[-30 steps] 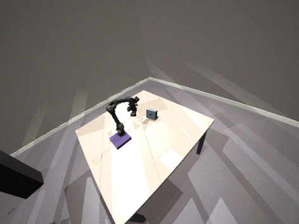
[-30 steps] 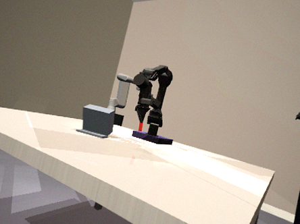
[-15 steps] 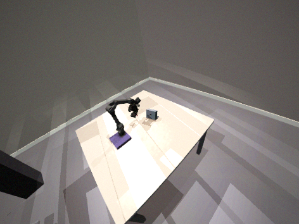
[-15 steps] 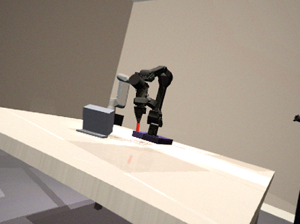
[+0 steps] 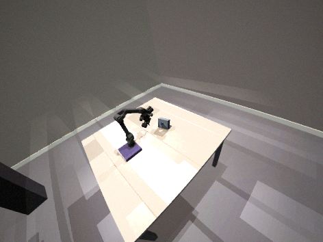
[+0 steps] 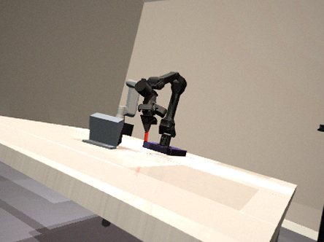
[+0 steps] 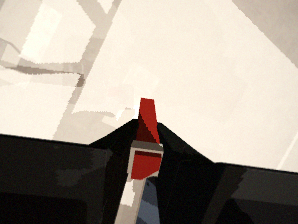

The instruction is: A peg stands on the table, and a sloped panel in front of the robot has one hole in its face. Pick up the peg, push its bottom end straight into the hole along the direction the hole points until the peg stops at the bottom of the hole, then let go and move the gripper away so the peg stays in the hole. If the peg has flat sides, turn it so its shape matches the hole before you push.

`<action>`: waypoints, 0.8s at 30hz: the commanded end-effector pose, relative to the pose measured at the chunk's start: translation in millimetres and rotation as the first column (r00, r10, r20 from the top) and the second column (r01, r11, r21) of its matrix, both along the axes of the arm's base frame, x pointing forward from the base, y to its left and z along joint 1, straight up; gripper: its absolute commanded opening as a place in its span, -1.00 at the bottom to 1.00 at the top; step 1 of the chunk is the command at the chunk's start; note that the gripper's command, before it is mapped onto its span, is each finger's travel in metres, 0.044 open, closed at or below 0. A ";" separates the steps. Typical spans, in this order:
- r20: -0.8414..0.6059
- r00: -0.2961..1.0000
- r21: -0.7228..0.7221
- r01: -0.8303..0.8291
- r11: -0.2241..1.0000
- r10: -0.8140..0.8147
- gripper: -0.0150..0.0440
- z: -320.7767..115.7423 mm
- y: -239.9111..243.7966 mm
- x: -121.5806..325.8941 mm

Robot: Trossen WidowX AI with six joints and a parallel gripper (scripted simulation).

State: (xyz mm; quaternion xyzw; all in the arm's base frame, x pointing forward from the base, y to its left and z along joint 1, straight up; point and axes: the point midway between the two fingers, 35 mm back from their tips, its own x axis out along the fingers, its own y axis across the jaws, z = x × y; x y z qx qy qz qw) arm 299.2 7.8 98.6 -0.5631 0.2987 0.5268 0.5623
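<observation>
The red peg [image 6: 146,136] [image 7: 148,112] is between the fingers and points down below them, clear of the table top in the exterior view. It looks flat-sided in the wrist view. My gripper [image 5: 145,126] [image 6: 146,130] [image 7: 146,126] is shut on it, pointing down, and hangs above the table between the arm's base and the panel. The blue-grey panel [image 5: 166,123] [image 6: 105,131] stands apart from the peg. The top view shows a dark mark on its face, too small to read as a hole shape. The exterior view shows only its back.
The arm stands on a purple block [image 5: 124,152] [image 6: 177,151] on the pale table [image 5: 191,137] [image 6: 61,152]. A pale grey arm-like object [image 6: 132,100] shows behind the panel in the exterior view. Strong light patches lie on the table top.
</observation>
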 end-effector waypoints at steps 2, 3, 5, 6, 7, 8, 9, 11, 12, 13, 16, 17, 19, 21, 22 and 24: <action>0.011 0.999 0.029 0.048 0.998 -0.048 -0.49 0.0 -3.6 -0.3; 0.013 0.998 0.034 0.058 0.998 -0.058 -0.49 -0.2 -4.5 -0.1; 0.016 0.997 0.045 0.077 0.996 -0.078 -0.49 -0.6 -6.4 0.3; 0.017 0.996 0.051 0.087 0.995 -0.088 -0.49 -0.8 -7.3 0.5; 0.019 0.995 0.056 0.097 0.994 -0.098 -0.49 -1.0 -8.3 0.7; 0.020 0.994 0.062 0.106 0.992 -0.108 -0.49 -1.1 -9.2 0.9; 0.021 0.993 0.067 0.116 0.991 -0.117 -0.49 -1.3 -10.2 1.1; 0.023 0.990 0.078 0.135 0.988 -0.137 -0.49 -1.6 -12.1 1.4; 0.025 0.989 0.084 0.144 0.986 -0.147 -0.49 -1.8 -13.1 1.6; 0.026 0.987 0.089 0.153 0.984 -0.156 -0.49 -1.9 -14.0 1.8; 0.029 0.982 0.106 0.181 0.978 -0.185 -0.49 -2.4 -16.9 2.2; 0.029 0.980 0.112 0.190 0.975 -0.194 -0.49 -2.5 -17.9 2.4; 0.031 0.976 0.123 0.208 0.970 -0.213 -0.49 -2.8 -19.8 2.6; 0.032 0.972 0.135 0.226 0.965 -0.232 -0.49 -3.0 -21.8 2.9; 0.033 0.970 0.140 0.235 0.962 -0.241 -0.49 -3.2 -22.7 3.0; 0.034 0.965 0.152 0.252 0.956 -0.260 -0.49 -3.4 -24.7 3.2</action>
